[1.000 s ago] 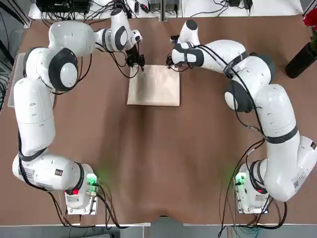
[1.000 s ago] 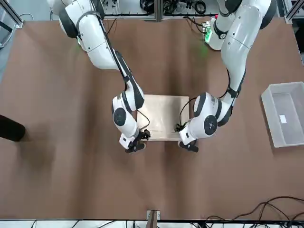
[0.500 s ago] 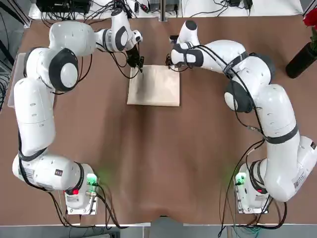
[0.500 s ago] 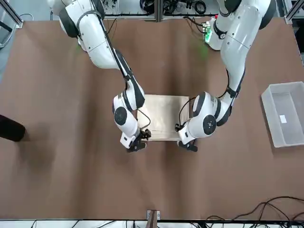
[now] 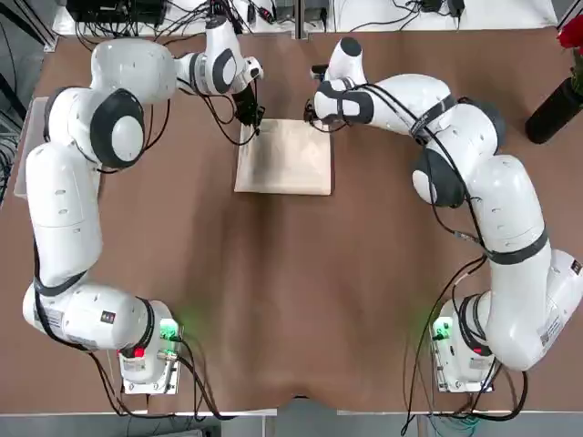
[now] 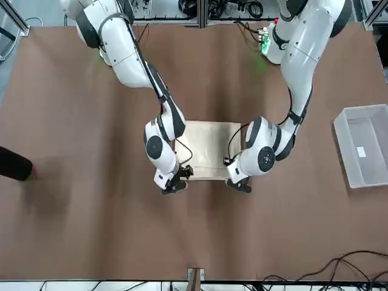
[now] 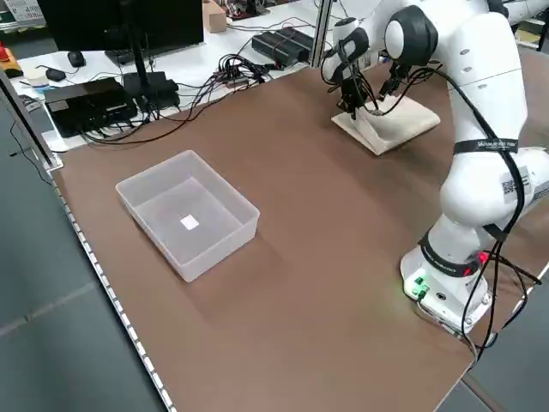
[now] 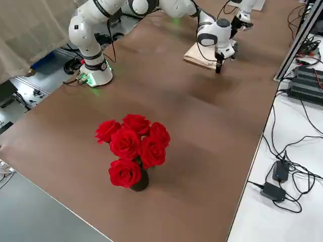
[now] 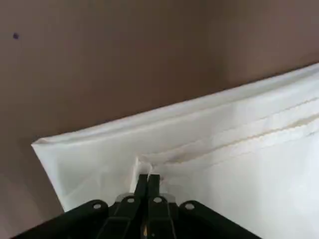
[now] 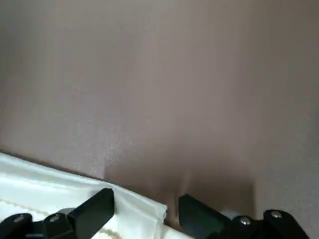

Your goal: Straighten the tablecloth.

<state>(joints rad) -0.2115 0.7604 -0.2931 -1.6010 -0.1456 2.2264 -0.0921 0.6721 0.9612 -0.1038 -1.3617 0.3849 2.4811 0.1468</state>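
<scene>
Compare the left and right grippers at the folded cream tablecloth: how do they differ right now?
The left gripper has its jaws shut, pinching a top layer near one far corner of the folded cream fabric tablecloth. The right gripper has its jaws apart, straddling the other far corner. Both are low at the cloth's far edge.

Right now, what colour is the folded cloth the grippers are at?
Plain cream-beige tablecloth, no pattern; clearest in the top view.

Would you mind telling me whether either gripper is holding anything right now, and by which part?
The left gripper has its fingers shut on the top layer of the folded cream-beige fabric tablecloth, near one far corner. The right gripper straddles the other far corner, fingers apart.
</scene>
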